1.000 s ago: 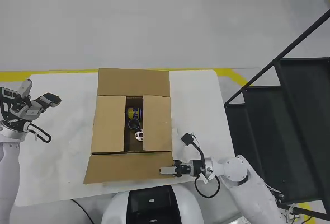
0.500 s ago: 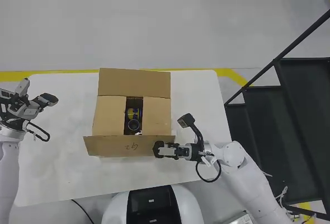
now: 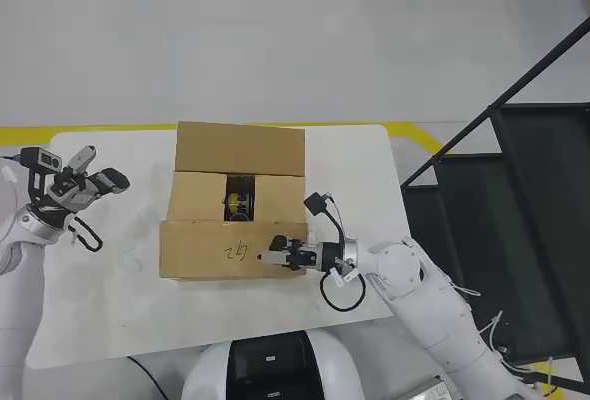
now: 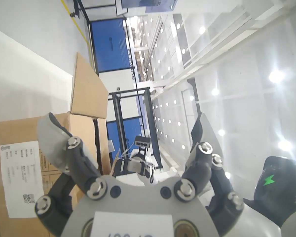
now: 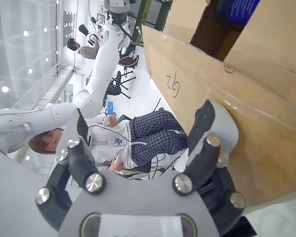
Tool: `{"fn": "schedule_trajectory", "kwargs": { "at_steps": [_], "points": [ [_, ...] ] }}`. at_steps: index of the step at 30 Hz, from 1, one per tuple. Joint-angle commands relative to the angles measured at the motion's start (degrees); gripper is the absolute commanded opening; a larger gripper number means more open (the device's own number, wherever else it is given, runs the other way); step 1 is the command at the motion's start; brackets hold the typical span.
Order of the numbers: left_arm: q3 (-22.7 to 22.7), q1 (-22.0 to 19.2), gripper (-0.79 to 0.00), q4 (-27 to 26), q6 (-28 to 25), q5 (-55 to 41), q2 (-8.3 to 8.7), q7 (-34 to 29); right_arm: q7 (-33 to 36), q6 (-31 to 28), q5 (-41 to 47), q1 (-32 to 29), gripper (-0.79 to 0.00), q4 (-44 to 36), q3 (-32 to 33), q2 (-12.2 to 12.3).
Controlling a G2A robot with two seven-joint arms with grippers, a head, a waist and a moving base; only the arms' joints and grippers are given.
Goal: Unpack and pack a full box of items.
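A brown cardboard box stands in the middle of the white table. Its far flap stands up, and the near flap, marked with handwriting, lies folded over the top. A gap between the side flaps shows a blue and yellow item, the blue item in the right wrist view. My right gripper is open at the near flap, one fingertip lying against the cardboard. My left gripper is open and holds nothing, apart from the box on its left side.
The table has bare room on both sides of the box. A black metal rack stands beyond the table's right edge. A yellow floor line runs behind the table.
The near flap, which stuck outward from the box's top edge, has been swung up and over the box with my right gripper against it. My left gripper has shifted slightly toward the box.
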Motion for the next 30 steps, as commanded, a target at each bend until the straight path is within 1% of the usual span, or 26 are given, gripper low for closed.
{"fn": "schedule_trajectory", "kwargs": {
  "at_steps": [1, 5, 12, 13, 14, 15, 16, 17, 18, 19, 21, 26, 30],
  "points": [
    [-0.1, 0.17, 0.0, -0.1, 0.02, -0.04, 0.01, 0.22, 0.34, 0.76, -0.13, -0.16, 0.0, -0.89, 0.11, 0.15],
    [-0.1, 0.17, 0.0, -0.1, 0.02, -0.04, 0.01, 0.22, 0.68, 2.44, -0.28, -0.36, 0.0, -1.99, 0.37, 0.42],
    [-0.1, 0.17, 0.0, -0.1, 0.02, -0.04, 0.01, 0.22, 0.12, 3.73, -0.09, 1.21, 0.0, 0.27, -0.38, 0.47],
    [-0.03, 0.33, 0.0, -0.08, 0.22, 0.43, -0.01, 1.32, 0.01, 3.83, -0.04, 1.44, 0.0, 0.53, -0.49, 0.47],
    [0.14, 0.16, 0.0, -0.17, -0.61, 2.88, -0.01, 4.07, -0.18, 3.87, 0.2, 1.6, 0.0, 0.72, -0.58, 0.46],
    [0.79, -0.27, 0.0, -0.08, -2.2, 4.76, -0.18, 6.69, -0.25, 3.87, 0.28, 1.76, 0.0, 0.85, -0.67, 0.47],
    [2.1, -0.85, 0.0, 0.69, -2.61, 4.51, -0.56, 7.96, -0.38, 3.88, 0.37, 1.9, 0.0, 0.92, -0.68, 0.48],
    [3.32, -2.04, 0.0, 1.86, -3.76, 5.7, -0.85, 9.22, -0.57, 3.89, 0.49, 1.96, 0.0, 0.93, -0.67, 0.5],
    [4.66, -3.36, 0.0, 3.02, -6.11, 7.21, -1.18, 10.32, -0.68, 3.89, 0.62, 1.98, 0.0, 0.9, -0.65, 0.53],
    [6.41, -4.59, 0.0, 4.53, -7.2, 6.5, -1.69, 10.18, -0.74, 3.92, 0.69, 1.97, 0.0, 0.82, -0.6, 0.57],
    [9.34, -8.02, 0.0, 8.79, -10.59, 8.63, -2.54, 11.93, -0.84, 4.11, 0.82, 1.81, 0.0, 0.58, -0.42, 0.67],
    [17.33, -15.77, 0.0, 19.09, -18.35, 9.0, -5.52, 11.86, -0.9, 4.65, 1.09, 1.01, 0.0, -0.17, 0.24, 0.99],
    [21.72, -21.22, 0.0, 27.16, -22.66, 9.84, -7.67, 11.8, -0.99, 5.09, 1.45, 0.22, 0.0, -1.08, 0.66, 1.24]
  ]
}}
